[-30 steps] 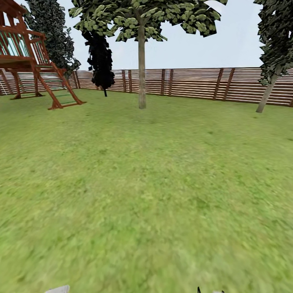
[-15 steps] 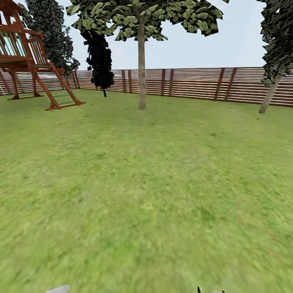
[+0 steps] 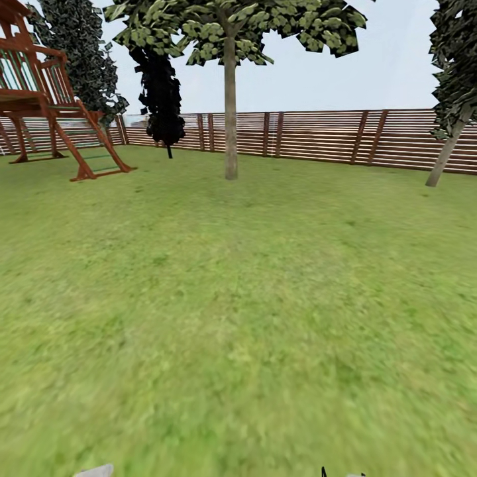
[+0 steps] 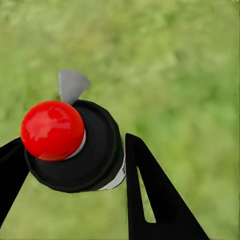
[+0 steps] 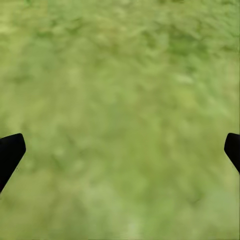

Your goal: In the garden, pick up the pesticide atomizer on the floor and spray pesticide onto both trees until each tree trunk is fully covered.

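Clearly, the small black pesticide atomizer with a glossy red ball top [image 4: 75, 150] sits between the two black, wedge-shaped fingers [image 4: 155, 200] of the left gripper [image 4: 70, 165], which is closed against its round body on both sides. A strip of white label shows at the bottle's lower edge, and a small grey flat-ended piece juts out beyond the red cap. Blurred green grass lies beyond it.

The right gripper [image 5: 120, 150] is spread wide, with one dark fingertip [image 5: 10, 152] at each side of the right wrist view and nothing but mottled green lawn between them.

From the head view, the green grass lawn [image 3: 238, 318] stretches away to a brown horizontal-slat wooden fence [image 3: 318, 136]. A tall tree with a straight, smooth grey-brown trunk [image 3: 230, 109] and a broad canopy of green-and-white leaves stands ahead near the fence. A second tree with a leaning grey-brown trunk [image 3: 448, 151] stands at the far right. A narrow black cypress-like tree [image 3: 160, 99] stands left of the central trunk, and a red-brown wooden play tower with a ladder [image 3: 53, 99] is at the far left, with a dark speckled tree [image 3: 83, 53] behind it.
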Robot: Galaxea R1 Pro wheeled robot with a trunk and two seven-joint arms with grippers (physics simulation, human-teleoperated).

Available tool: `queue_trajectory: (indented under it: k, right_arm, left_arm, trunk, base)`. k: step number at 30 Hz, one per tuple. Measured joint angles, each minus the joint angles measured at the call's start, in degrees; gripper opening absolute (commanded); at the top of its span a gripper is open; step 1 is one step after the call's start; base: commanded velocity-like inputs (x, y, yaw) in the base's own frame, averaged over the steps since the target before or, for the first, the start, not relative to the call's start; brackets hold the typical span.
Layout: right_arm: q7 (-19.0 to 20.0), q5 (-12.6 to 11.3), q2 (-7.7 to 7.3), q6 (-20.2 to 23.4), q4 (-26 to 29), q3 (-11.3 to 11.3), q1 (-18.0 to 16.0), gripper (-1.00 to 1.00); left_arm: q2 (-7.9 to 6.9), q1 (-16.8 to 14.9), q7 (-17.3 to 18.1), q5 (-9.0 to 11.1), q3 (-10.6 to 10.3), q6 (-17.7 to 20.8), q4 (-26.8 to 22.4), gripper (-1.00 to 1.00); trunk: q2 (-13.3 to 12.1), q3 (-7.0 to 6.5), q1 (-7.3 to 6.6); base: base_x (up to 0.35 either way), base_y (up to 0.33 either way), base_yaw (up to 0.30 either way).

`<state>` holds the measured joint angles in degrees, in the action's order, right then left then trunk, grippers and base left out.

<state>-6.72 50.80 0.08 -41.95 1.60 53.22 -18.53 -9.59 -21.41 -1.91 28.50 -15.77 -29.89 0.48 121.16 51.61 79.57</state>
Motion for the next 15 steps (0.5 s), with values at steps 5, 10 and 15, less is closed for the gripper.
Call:
queue_trajectory:
  k: [5, 10, 15]
  right_arm:
    - [-0.03, 0.0, 0.0, 0.0, 0.0, 0.0, -0.01, 1.0]
    - [-0.02, 0.0, 0.0, 0.0, 0.0, 0.0, 0.0, 1.0]
    - [0.01, 0.0, 0.0, 0.0, 0.0, 0.0, 0.01, 1.0]
  left_arm:
    - [0.0, 0.0, 0.0, 0.0, 0.0, 0.0, 0.0, -1.0]
    - [0.01, 0.0, 0.0, 0.0, 0.0, 0.0, 0.0, -1.0]
    - [0.02, 0.0, 0.0, 0.0, 0.01, 0.0, 0.0, -1.0]
  trunk:
    - [0.0, 0.0, 0.0]
    - [0.0, 0.0, 0.0]
    - [0.0, 0.0, 0.0]
  base:
    - [0.339, 0.0, 0.0]
    - [0.339, 0.0, 0.0]
    - [0.339, 0.0, 0.0]
